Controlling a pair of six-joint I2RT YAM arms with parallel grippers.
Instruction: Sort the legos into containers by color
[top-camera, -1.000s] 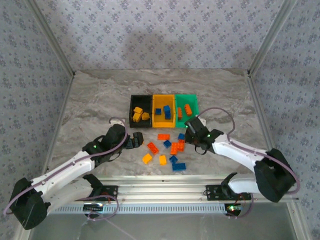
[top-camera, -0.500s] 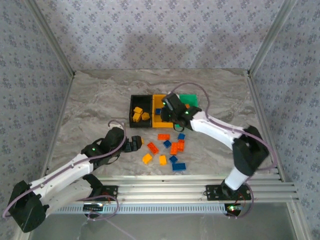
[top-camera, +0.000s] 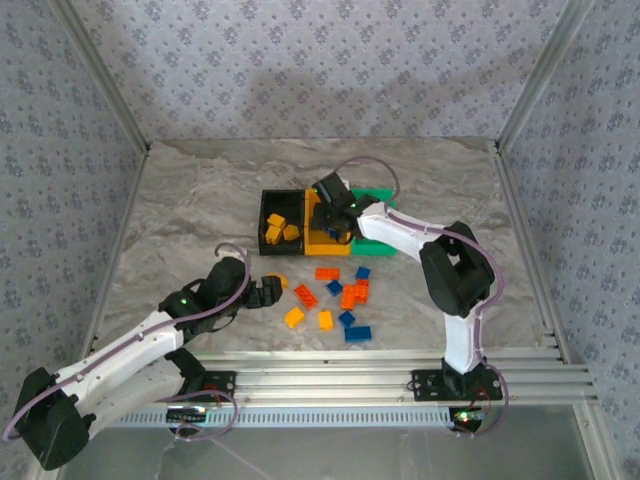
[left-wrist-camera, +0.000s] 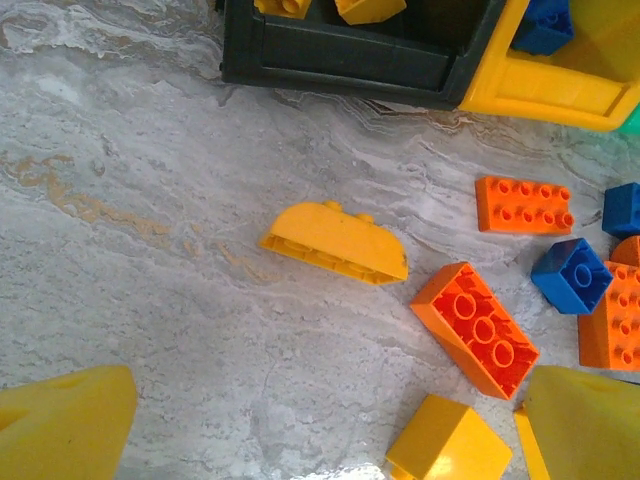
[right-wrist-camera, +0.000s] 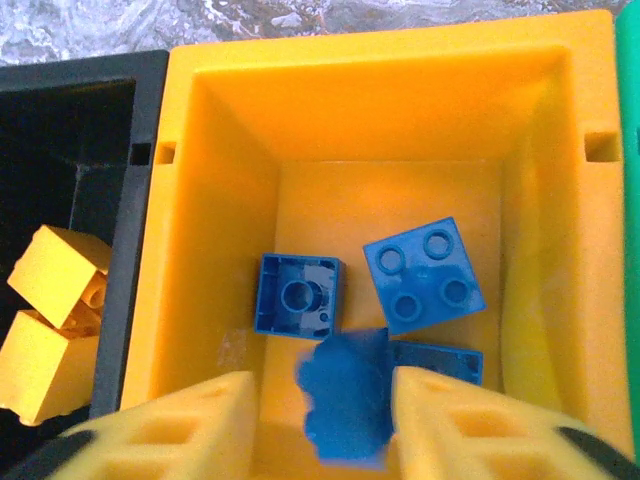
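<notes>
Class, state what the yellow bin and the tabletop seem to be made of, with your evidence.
Yellow bin: moulded plastic, smooth and slightly glossy; uniform colour, rounded moulded corners.
Tabletop: marble or a marble-print laminate; grey-brown veining, faint sheen; which one is unclear.

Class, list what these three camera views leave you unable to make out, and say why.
- Green bin, top view: the right arm covers most of it, contents hidden.
- Blue brick between the right fingers, right wrist view: motion-blurred, studs unreadable.
- Black bin, left wrist view: cut off by the top edge.
</notes>
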